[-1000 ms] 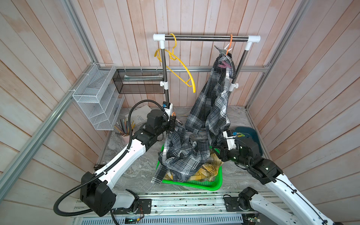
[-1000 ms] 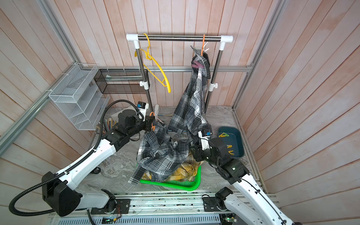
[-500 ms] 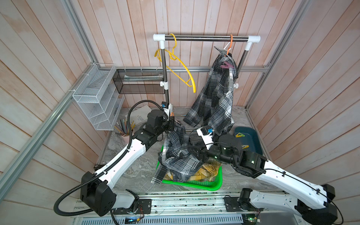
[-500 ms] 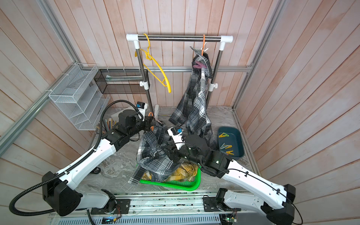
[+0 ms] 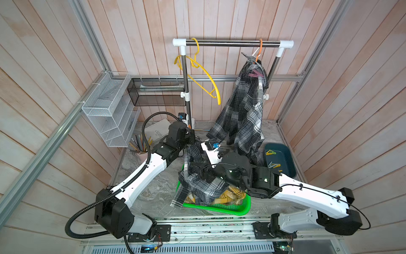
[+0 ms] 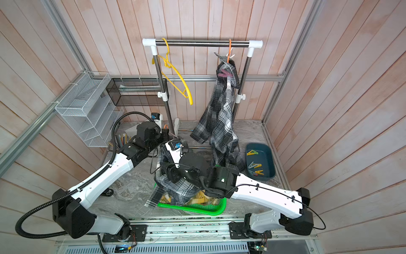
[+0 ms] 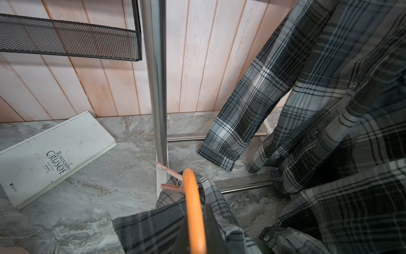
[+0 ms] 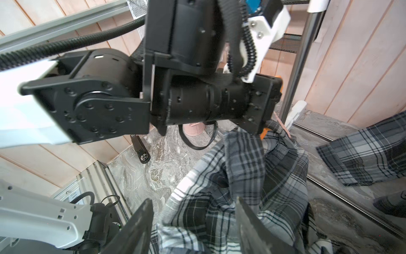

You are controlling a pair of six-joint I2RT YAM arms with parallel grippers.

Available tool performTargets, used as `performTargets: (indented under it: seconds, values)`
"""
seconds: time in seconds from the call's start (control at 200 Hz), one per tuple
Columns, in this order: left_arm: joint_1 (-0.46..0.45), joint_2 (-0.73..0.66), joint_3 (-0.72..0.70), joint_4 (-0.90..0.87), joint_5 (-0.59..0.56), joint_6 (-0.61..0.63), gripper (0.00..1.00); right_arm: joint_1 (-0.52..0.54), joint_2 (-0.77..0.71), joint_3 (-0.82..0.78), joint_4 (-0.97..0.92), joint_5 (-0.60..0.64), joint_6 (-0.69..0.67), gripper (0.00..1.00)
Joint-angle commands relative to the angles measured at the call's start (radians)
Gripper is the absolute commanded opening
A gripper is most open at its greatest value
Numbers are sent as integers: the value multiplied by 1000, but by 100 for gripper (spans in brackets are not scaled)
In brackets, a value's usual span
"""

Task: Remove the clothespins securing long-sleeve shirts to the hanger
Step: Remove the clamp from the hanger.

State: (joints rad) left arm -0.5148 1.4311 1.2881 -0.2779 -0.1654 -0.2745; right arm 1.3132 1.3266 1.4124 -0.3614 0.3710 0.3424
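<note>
Wood-plank walls, marbled grey tabletop, checked shirt hanging

Mauve clothespin clips hanging grey plaid shirt; pink clothespin on second grey shirt

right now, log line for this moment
left gripper: shut on hanger | right gripper: open, facing shirt | pink pin: clipped on shirt

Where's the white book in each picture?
In a top view: the white book lies behind the left arm, near the steel pole.
In a top view: same spot, partly hidden; pole.
Left wrist: large, flat beside the pole.
Right wrist: no book, only the pole.
Landmark: the rack's steel pole.
</note>
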Motion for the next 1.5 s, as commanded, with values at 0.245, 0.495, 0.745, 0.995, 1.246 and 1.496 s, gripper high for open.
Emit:
performTargets:
  seconds: [0.245, 0.495, 0.745, 0.995, 1.246, 1.496]
  values:
    - [21, 8, 31, 0, -11, -24, 0, 21, 88, -11, -43, 63, 113, 63]
    - [24, 9, 28, -10, -14, -16, 0, 25, 174, 6, -52, 83, 135, 63]
    - [28, 5, 25, -12, -10, -16, 0, 54, 297, 95, -152, 259, 130, 63]
    - [29, -15, 24, -9, 5, -6, 0, 34, 245, 33, -138, 351, 152, 51]
    - [30, -30, 17, -3, 39, 0, 0, -72, 123, -81, -94, 281, 126, 42]
    - [29, -53, 2, 14, 84, 1, 0, -186, 16, -199, 22, 135, 65, 36]
